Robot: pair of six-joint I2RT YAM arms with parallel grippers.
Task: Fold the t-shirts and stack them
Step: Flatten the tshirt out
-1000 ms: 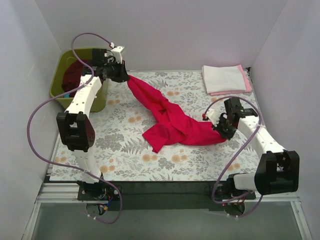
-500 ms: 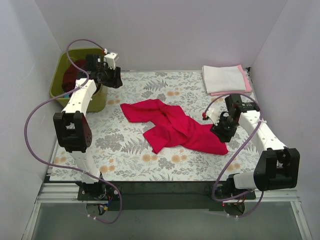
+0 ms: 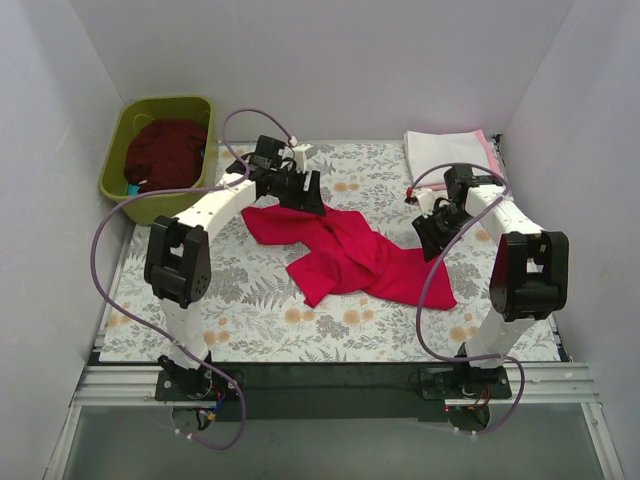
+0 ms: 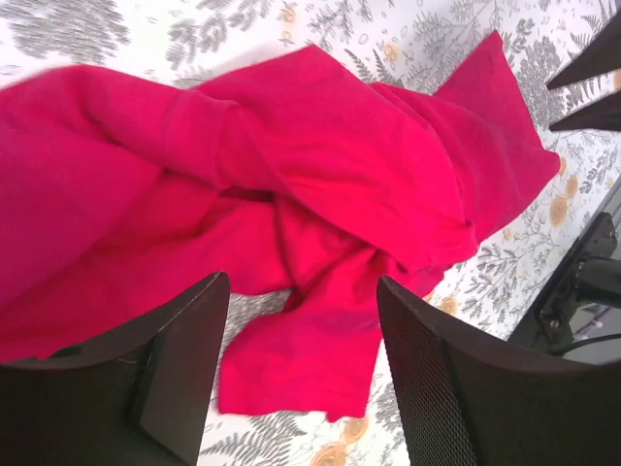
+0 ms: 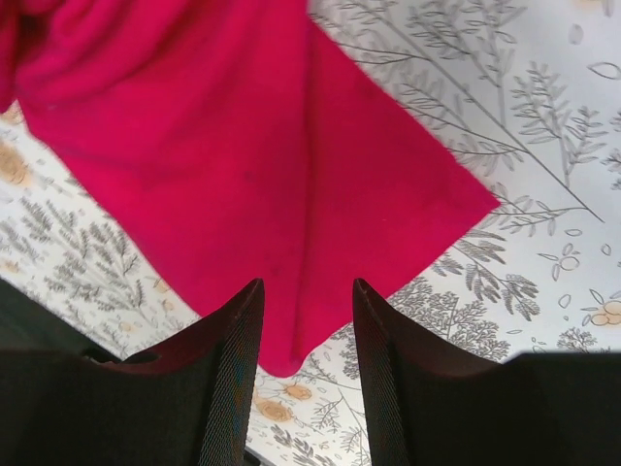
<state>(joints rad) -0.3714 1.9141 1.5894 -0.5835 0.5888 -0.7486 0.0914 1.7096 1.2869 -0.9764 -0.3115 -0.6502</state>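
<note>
The olive-green tub (image 3: pixel 118 130) stands at the far left corner, beside the floral table cloth (image 3: pixel 250 310). It contains the dark maroon t-shirt (image 3: pixel 165 152), bunched loosely.

The left gripper (image 3: pixel 306 194) is positioned over the far edge of the crimson-red t-shirt (image 3: pixel 345 255), near its middle. In the left wrist view, the left gripper (image 4: pixel 301 286) has its jaws spread wide with nothing between them; the crimson-red t-shirt (image 4: pixel 291 175) lies crumpled below.

The crimson-red t-shirt is unfolded and twisted. It runs diagonally across the middle of the table cloth, from far left to near right, with one flap projecting toward the near edge.

The right gripper (image 3: pixel 428 232) is positioned over the right end of the same shirt. In the right wrist view, the right gripper (image 5: pixel 307 286) has its jaws parted and holds nothing. The flat red corner (image 5: pixel 243 184) lies beneath it; the fingertips do not touch the cloth.

At the far right corner, the white t-shirt (image 3: pixel 440 150) lies folded on the pale pink t-shirt (image 3: pixel 493 148), of which only an edge shows.
</note>
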